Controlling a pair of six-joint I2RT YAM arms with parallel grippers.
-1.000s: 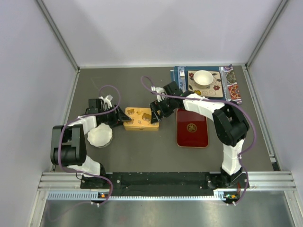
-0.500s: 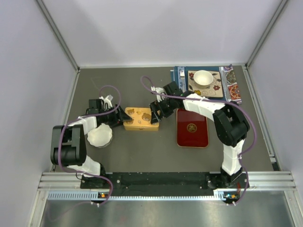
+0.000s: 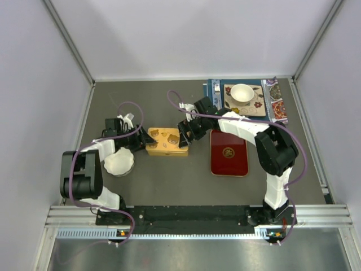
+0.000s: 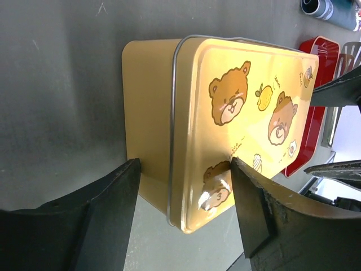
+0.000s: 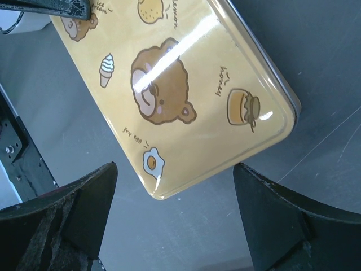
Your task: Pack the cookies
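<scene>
A yellow tin (image 3: 167,141) printed with bears lies mid-table with its lid on. No cookies show in any view. My left gripper (image 3: 145,136) is at the tin's left end. In the left wrist view the tin (image 4: 225,124) has one corner between my open left gripper's (image 4: 185,164) jaws: one finger (image 4: 254,209) lies against the lid, the other (image 4: 107,214) lies against the side wall. My right gripper (image 3: 183,138) is at the right end. There the tin (image 5: 180,84) points a corner into the wide gap of my open right gripper (image 5: 175,169), touching neither finger.
A red tray (image 3: 229,152) lies just right of the tin, also seen as the red tray (image 4: 307,118). A white fluted paper cup (image 3: 119,162) sits by the left arm. A white bowl (image 3: 241,92) rests on patterned mats (image 3: 274,101) at the back right.
The tin has shifted a little to the left. Both arms stay almost where they were at its two ends.
</scene>
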